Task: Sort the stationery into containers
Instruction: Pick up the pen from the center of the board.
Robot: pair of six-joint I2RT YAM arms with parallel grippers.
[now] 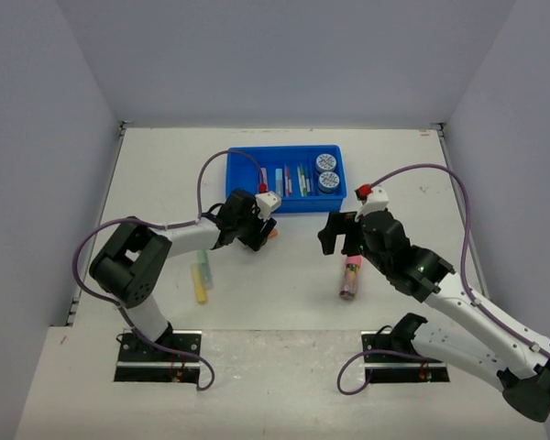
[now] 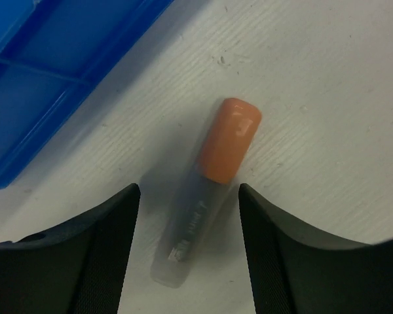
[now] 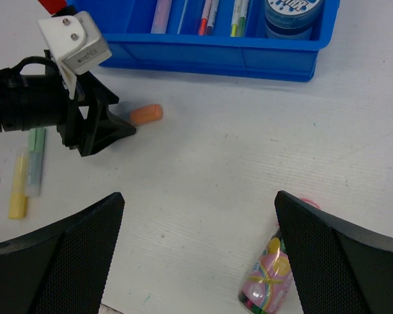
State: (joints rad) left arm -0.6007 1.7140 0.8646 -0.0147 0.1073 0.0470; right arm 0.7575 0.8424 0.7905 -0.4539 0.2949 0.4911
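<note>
An orange-capped marker (image 2: 226,140) with a clear barrel lies flat on the white table, just in front of the blue tray (image 2: 46,98). My left gripper (image 2: 185,193) is open and straddles the barrel, with a gap showing on each side. The top view shows the left gripper (image 1: 261,234) by the tray's (image 1: 243,197) near edge. My right gripper (image 3: 200,196) is open and holds nothing; it hangs over bare table. The pink patterned tube (image 3: 268,281) lies by its right finger. Pens (image 1: 289,179) and two patterned discs (image 1: 327,171) sit in the tray.
A yellow marker (image 1: 200,287) and a green marker (image 1: 206,273) lie side by side on the table under the left arm's forearm. White walls close in the table on three sides. Purple cables loop above both arms.
</note>
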